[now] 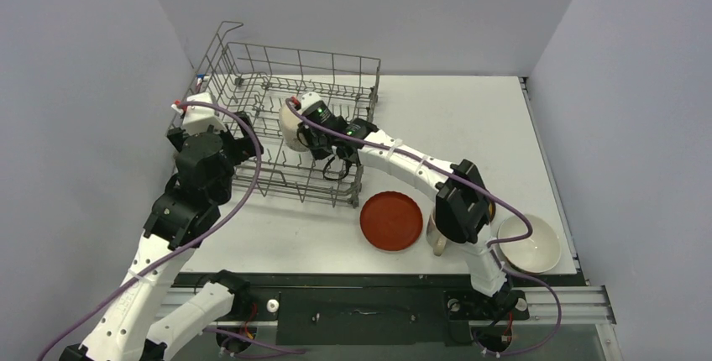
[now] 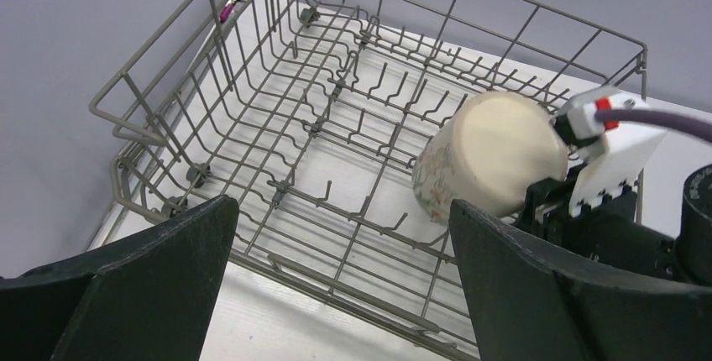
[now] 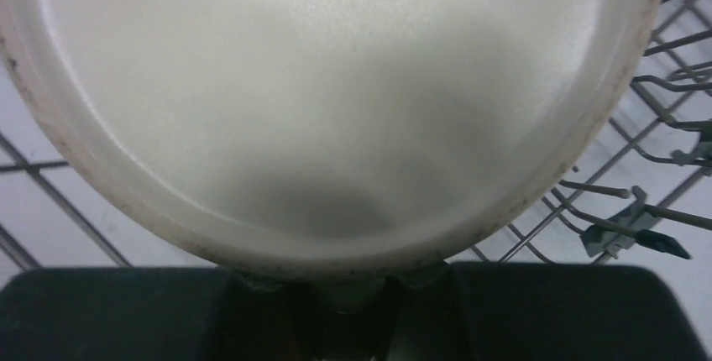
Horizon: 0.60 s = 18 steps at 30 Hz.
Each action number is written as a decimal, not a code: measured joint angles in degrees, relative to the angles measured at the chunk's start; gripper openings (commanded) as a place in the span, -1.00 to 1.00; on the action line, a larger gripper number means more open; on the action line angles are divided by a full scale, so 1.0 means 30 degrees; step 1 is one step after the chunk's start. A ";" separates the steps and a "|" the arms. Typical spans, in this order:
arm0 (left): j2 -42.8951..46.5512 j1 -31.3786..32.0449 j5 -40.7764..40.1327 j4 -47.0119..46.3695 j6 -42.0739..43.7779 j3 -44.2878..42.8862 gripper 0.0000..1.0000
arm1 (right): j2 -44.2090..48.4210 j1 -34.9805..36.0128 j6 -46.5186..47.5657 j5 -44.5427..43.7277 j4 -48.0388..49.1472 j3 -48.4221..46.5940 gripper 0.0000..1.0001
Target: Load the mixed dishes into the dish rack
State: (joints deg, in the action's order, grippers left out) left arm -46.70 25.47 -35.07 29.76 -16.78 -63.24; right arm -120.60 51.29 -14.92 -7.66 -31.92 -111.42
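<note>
The grey wire dish rack [image 1: 252, 67] stands at the back left of the table. My right gripper [image 1: 312, 136] reaches into it and is shut on the cream mug [image 1: 290, 124]. The mug [image 2: 491, 155] hangs tilted just above the tines, base toward the left wrist camera, flower pattern on its side. Its pale inside [image 3: 336, 84] fills the right wrist view, with the right gripper [image 3: 353, 294] clamped at its lower edge. My left gripper [image 2: 344, 294] is open and holds nothing, over the rack's [image 2: 277, 185] near left edge. A red plate [image 1: 391, 220] and a white bowl [image 1: 529, 243] lie on the table.
Another mug [image 1: 437, 235] stands partly hidden under the right arm's elbow, between the plate and the bowl. Grey walls close in the table on the left, back and right. The rack's tall mesh sides rise around the held mug.
</note>
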 measured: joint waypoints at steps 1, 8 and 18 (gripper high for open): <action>-0.0015 0.0000 -0.0226 0.0007 -0.0051 0.0000 0.93 | 0.0102 0.0066 0.0284 0.0714 -0.0029 0.0342 -1.00; -0.0066 -0.0066 -0.0452 0.0000 -0.0226 0.0015 0.93 | 0.1996 -0.0138 0.1923 0.2390 0.0007 0.2907 -1.00; -0.0357 -0.0240 -0.0197 0.0000 -0.0255 0.0342 0.93 | 0.3963 -0.0532 0.2659 0.4328 -0.0160 0.3985 -1.00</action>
State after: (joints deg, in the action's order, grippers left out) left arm -47.77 24.75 -35.66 29.76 -17.54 -62.22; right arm -108.71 49.69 -6.94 5.32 -32.40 -99.46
